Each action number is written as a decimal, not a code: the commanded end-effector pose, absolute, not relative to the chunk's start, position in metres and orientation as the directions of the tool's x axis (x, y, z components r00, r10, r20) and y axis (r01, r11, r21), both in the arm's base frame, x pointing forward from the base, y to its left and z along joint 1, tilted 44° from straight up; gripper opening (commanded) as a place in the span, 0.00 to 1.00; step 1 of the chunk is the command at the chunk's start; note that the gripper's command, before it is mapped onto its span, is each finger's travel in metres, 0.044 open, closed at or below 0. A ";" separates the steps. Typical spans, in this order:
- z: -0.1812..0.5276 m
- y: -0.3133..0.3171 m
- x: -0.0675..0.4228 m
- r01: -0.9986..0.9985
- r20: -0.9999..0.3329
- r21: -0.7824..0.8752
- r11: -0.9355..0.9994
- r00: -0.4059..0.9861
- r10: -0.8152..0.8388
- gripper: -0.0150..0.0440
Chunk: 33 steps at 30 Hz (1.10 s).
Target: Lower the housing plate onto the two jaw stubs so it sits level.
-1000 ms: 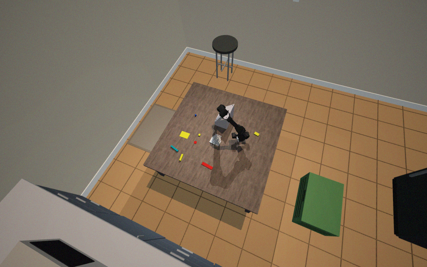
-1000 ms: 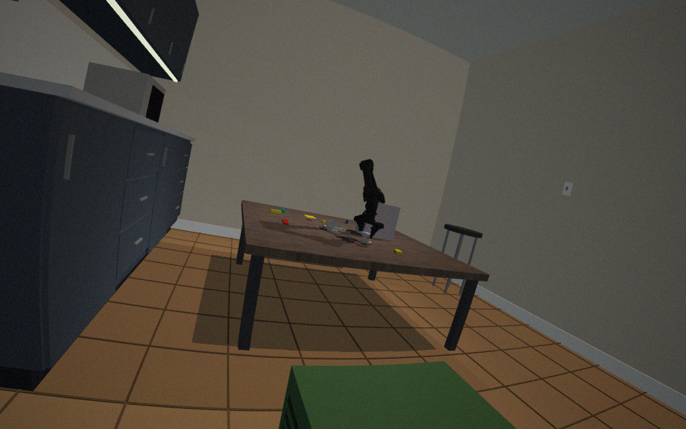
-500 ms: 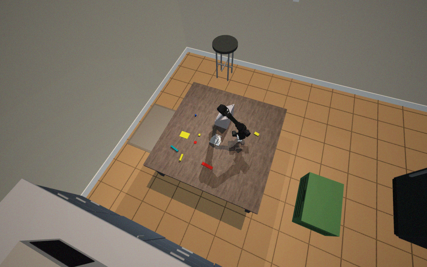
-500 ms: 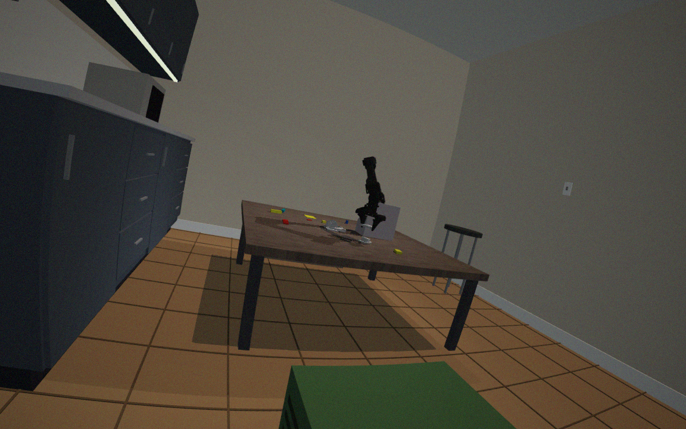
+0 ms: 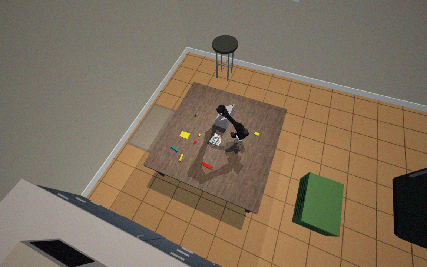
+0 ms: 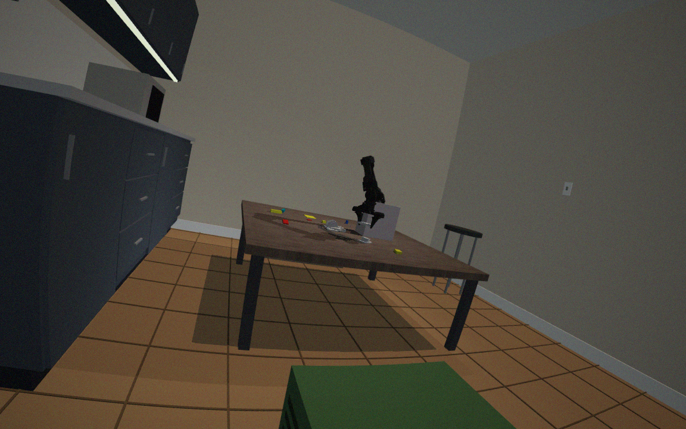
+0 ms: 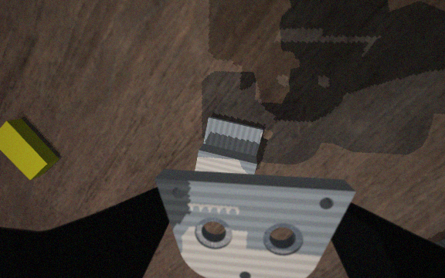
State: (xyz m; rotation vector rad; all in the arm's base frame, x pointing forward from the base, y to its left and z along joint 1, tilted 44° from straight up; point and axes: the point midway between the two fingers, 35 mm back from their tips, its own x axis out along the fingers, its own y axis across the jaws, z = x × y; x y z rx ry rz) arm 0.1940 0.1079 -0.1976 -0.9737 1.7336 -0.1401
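My gripper is shut on the housing plate, a pale, ridged plate with two ringed holes, held by its sides between the black fingers. The plate is in the air above the table, clear of the jaws. A small pale stand stands on the table below, just beyond the plate's straight edge in the wrist view. The pale base with the jaws lies to the gripper's left in the top view. The pins and jaw stubs are too small to make out.
A grey slanted box stands behind the base. A yellow block lies right of the gripper in the top view. A red bar, a teal bar and a yellow sheet lie elsewhere on the table.
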 end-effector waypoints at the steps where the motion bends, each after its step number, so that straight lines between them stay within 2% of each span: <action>1: -0.189 0.102 0.201 -0.626 -0.749 -0.482 0.613 -0.069 -0.659 0.85; 18: -0.162 0.080 0.222 -0.881 -0.760 -0.261 0.395 -0.065 -0.646 0.85; 33: -0.139 0.055 0.236 -0.989 -0.765 -0.040 0.140 -0.060 -0.642 0.85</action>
